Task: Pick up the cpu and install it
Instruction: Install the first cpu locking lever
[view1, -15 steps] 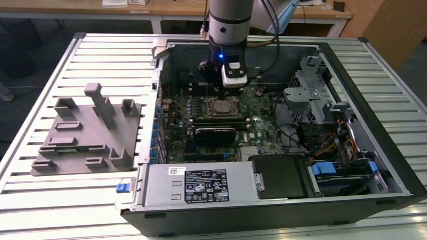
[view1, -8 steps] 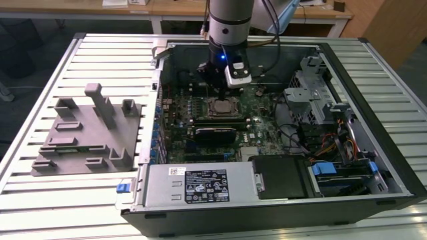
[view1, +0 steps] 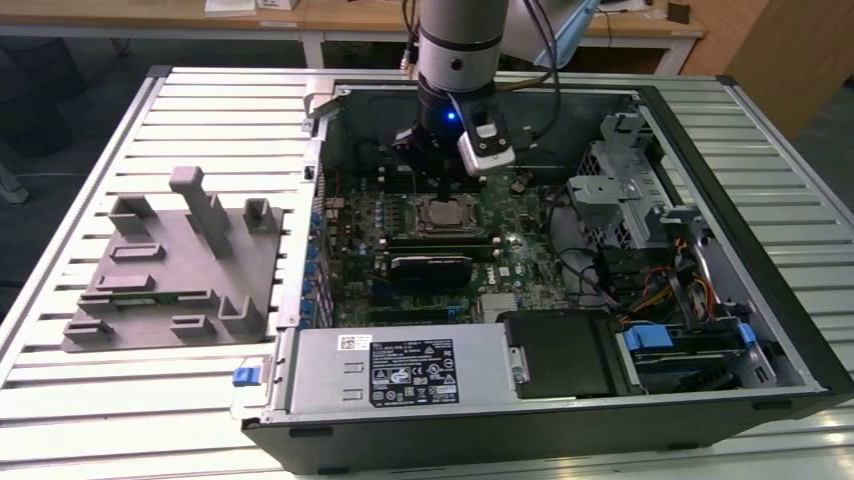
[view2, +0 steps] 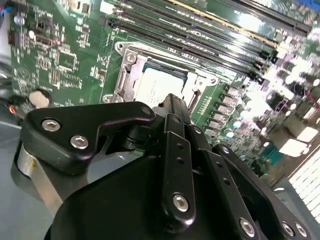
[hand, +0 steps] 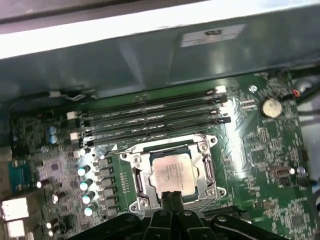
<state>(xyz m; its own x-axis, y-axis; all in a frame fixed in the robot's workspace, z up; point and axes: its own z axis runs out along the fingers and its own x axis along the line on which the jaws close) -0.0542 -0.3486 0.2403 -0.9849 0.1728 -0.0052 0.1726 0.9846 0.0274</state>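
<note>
Pale metal slats make up the counter (view1: 747, 110), with long ridges running side by side. Over it hangs the black claw (view1: 441, 185), pointing down into an open computer. In both wrist views its two thin fingers (hand: 167, 200) are pressed tight together, with nothing held between them. The tips sit right at one edge of the cpu (hand: 171, 172). It is hard to say if they touch it.

The cpu is a small flat square with a dull silver top. It lies flat in its socket. A shiny metal frame (hand: 207, 170) with screws at the corners goes all around it. Just beside the frame run four long dark slots (hand: 150, 117), straight and thin. All of this is on a green board (hand: 260, 150) dotted with tiny parts, little round cans and a round silver battery (hand: 271, 106).

The board lies inside a big black case (view1: 787, 330) resting on its side. A smooth silver box (view1: 334, 375) fills the near end of the case. At the exterior view's left, apart from the case, a grey plastic tray (view1: 174, 260) stands on the counter, with blocky posts sticking up.
</note>
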